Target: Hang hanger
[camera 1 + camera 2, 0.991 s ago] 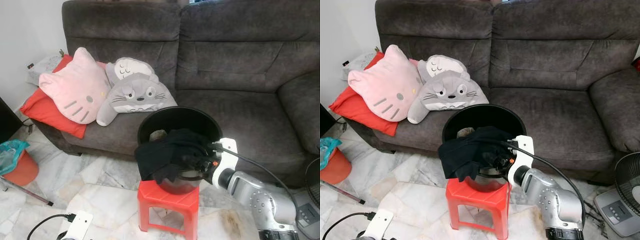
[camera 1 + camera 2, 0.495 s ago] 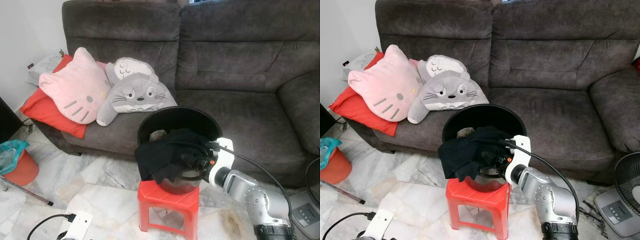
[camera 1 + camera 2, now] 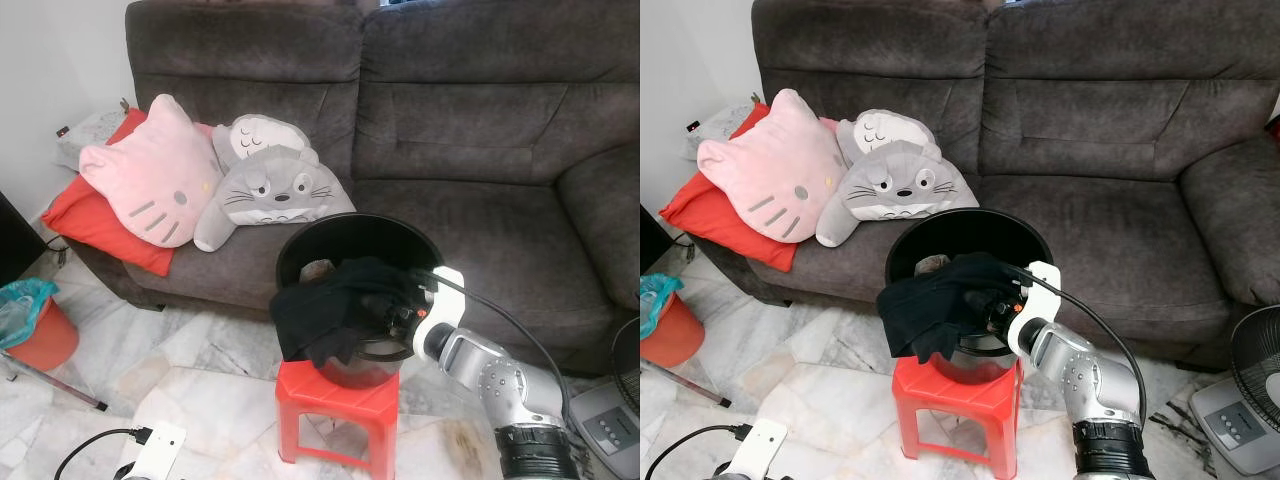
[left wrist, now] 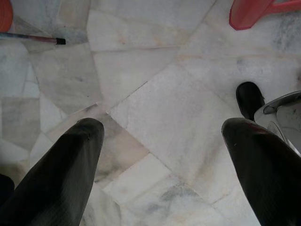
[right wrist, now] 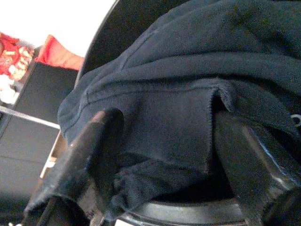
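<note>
Right gripper (image 5: 164,155) is at the front-right rim of the black bucket (image 3: 330,235), which stands on a red stool (image 3: 335,400) on the marble floor (image 4: 155,117), in front of the grey sofa (image 3: 480,130).

Black garment (image 3: 330,305) is draped over the bucket's near rim, hanging partly down the outside on the robot's left. No hanger can be made out; if one is in the bucket, the cloth hides it.

Right wrist view: both fingers (image 5: 89,146) are spread apart, one on each side of a fold of the garment. Cloth fills the gap btw. them and lies against the inner faces. Fingers straddle the fold and have not closed on it. Bucket rim runs just below the cloth.

Left gripper (image 4: 160,155) hangs low over the floor, fingers wide apart, nothing btw. them. A stool leg corner shows nearby.

On the sofa seat, robot's left: pink cat cushion (image 3: 150,175), grey plush (image 3: 270,185), red cushion (image 3: 95,225) beneath. Orange bin w/ teal bag (image 3: 25,320) stands on the floor at far left.
</note>
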